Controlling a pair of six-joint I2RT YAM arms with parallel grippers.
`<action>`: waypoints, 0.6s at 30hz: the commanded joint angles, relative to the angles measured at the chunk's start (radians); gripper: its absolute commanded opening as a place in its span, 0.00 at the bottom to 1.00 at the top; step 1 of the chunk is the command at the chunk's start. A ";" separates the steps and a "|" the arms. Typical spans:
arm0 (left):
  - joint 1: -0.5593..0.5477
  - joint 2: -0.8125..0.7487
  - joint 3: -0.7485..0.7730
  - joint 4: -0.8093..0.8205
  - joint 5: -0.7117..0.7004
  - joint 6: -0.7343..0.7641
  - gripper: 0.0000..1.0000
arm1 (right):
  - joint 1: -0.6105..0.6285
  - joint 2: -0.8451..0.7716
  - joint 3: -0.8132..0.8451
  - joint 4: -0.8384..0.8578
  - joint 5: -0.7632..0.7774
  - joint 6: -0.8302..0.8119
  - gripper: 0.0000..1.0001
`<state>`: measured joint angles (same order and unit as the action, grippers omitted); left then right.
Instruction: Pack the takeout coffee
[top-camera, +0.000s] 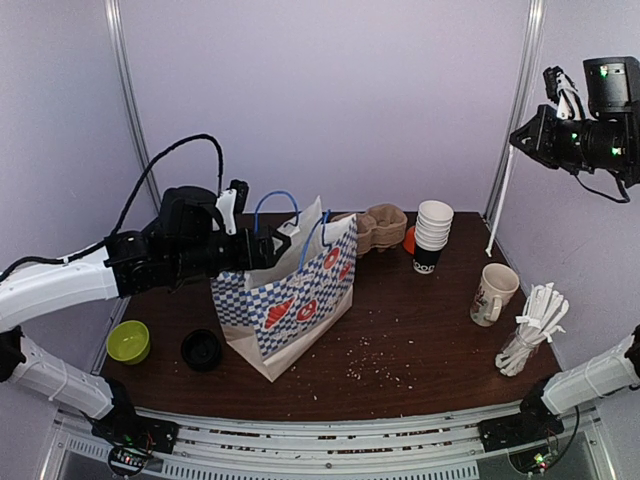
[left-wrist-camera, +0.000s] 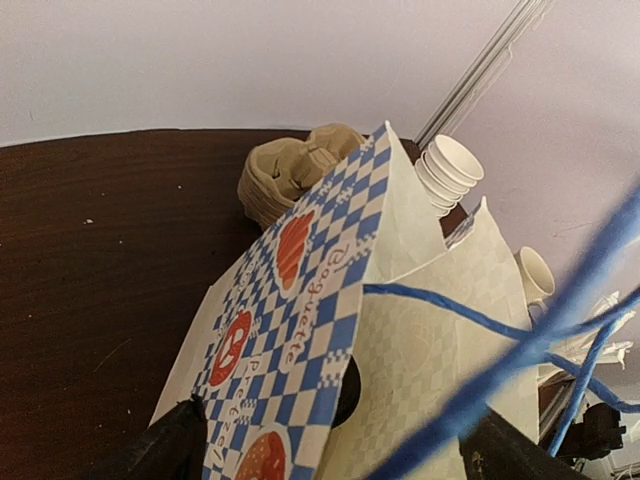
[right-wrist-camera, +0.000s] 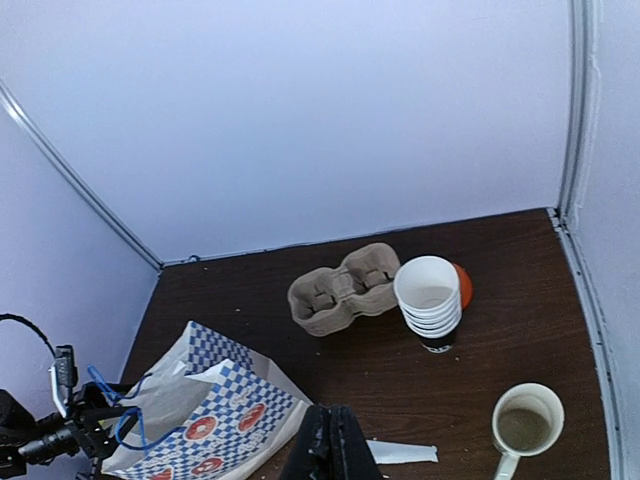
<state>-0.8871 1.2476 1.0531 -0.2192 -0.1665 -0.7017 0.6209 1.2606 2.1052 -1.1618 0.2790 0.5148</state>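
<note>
A blue-and-white checkered paper bag stands open at the left middle of the table. My left gripper hovers at its mouth, open. In the left wrist view its fingertips straddle the bag's rim, with the blue rope handle crossing between them. A dark round shape shows inside the bag; I cannot tell whether it is the takeout coffee's lid. My right gripper is shut on a white stick, high above the table's right side, and is in the top view.
A stack of lidless cups and a cardboard carrier stand at the back. A cream mug and a bundle of white sticks are on the right. A green bowl and a black round piece lie left of the bag.
</note>
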 joint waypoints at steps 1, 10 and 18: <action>0.007 -0.047 0.030 0.006 -0.017 0.002 0.91 | -0.006 -0.010 -0.062 0.237 -0.178 -0.021 0.00; 0.007 -0.081 0.033 -0.019 -0.039 0.003 0.95 | -0.006 0.034 -0.086 0.479 -0.395 -0.013 0.00; 0.007 -0.113 0.028 -0.030 -0.062 0.001 0.98 | -0.005 0.091 -0.099 0.647 -0.599 0.030 0.00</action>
<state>-0.8871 1.1648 1.0550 -0.2596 -0.2047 -0.7013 0.6209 1.3243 2.0174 -0.6388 -0.1768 0.5140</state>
